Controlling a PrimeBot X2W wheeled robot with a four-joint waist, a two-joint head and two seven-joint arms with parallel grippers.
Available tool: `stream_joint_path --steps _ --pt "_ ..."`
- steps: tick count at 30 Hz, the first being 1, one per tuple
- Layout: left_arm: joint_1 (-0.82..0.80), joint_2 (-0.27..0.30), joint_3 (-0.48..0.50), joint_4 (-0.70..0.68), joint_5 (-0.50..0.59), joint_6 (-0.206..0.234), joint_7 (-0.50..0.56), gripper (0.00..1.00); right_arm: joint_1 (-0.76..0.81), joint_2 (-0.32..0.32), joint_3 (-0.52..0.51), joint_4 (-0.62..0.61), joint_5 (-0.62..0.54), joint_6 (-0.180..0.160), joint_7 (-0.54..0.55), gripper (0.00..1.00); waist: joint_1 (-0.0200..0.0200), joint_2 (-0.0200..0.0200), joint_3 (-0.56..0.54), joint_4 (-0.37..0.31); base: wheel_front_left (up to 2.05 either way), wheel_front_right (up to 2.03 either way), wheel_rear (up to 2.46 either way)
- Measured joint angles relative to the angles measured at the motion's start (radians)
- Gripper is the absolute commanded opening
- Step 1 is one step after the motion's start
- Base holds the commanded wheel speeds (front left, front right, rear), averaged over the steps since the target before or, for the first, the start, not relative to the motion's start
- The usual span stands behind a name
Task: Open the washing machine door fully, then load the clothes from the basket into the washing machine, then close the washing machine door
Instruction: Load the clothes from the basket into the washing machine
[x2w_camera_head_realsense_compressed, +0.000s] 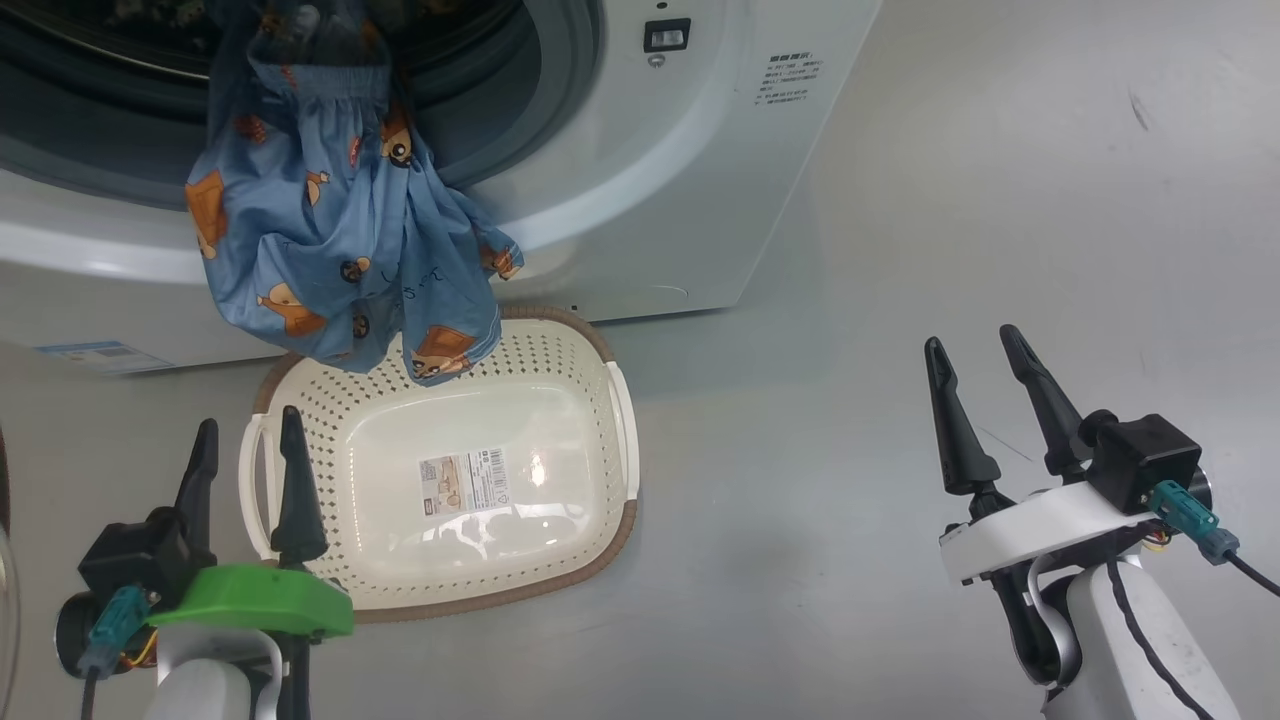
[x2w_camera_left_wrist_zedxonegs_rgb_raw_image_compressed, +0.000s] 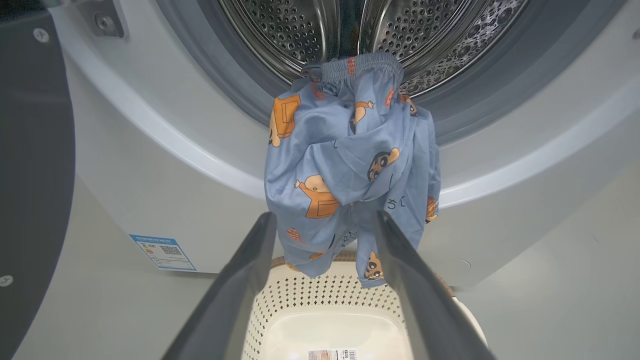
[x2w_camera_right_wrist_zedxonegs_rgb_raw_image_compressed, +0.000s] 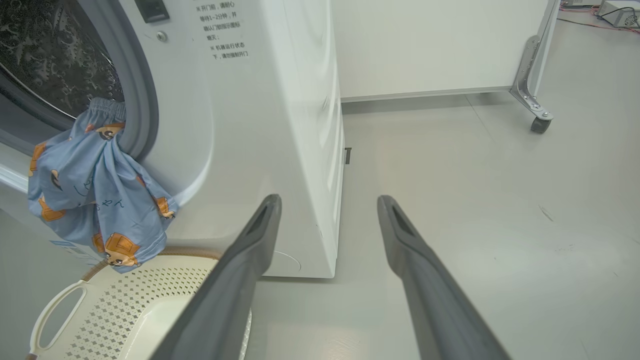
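head view | left pincer (x2w_camera_head_realsense_compressed: 248, 420) spread, empty | right pincer (x2w_camera_head_realsense_compressed: 970, 338) spread, empty

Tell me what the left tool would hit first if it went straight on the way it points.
Probably the clothes hanging from the mouth of the washing machine, which lie straight ahead of the open left tool, above the basket. Depth is unclear.

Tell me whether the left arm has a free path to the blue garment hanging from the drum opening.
Probably yes. The left pincer is open and points at the clothes, which hang from the washing machine opening above the basket. Nothing stands between them, and the door is off to the side.
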Motion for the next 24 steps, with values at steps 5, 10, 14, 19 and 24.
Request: stream_joint_path --steps 5,10,14,19,24 --pt "-0.010 0.000 -0.012 -0.002 0.000 -0.010 0.001 1.00 -0.003 0.003 0.012 -0.003 0.000 0.000 0.000 1.00 0.0000 0.0000 0.034 -0.013 0.00 0.00 0.00" --pt "-0.063 0.007 -0.025 0.005 -0.001 -0.026 0.012 1.00 -0.029 0.005 0.029 -0.008 0.000 0.000 0.000 1.00 0.0000 0.0000 0.074 -0.031 0.00 0.00 0.00" --pt "-0.112 0.018 -0.027 0.023 -0.001 -0.035 0.020 1.00 -0.048 0.006 0.032 -0.016 0.000 0.000 0.000 1.00 0.0000 0.0000 0.106 -0.050 0.00 0.00 0.00" --pt "-0.188 0.031 -0.031 0.040 -0.001 -0.044 0.021 1.00 -0.064 0.007 0.032 -0.017 0.000 0.000 0.000 1.00 0.0000 0.0000 0.144 -0.075 0.00 0.00 0.00" --pt "-0.240 0.038 -0.034 0.083 -0.001 -0.051 0.024 1.00 -0.081 0.009 0.035 -0.018 0.000 0.000 0.000 1.00 0.0000 0.0000 0.174 -0.103 0.00 0.00 0.00"
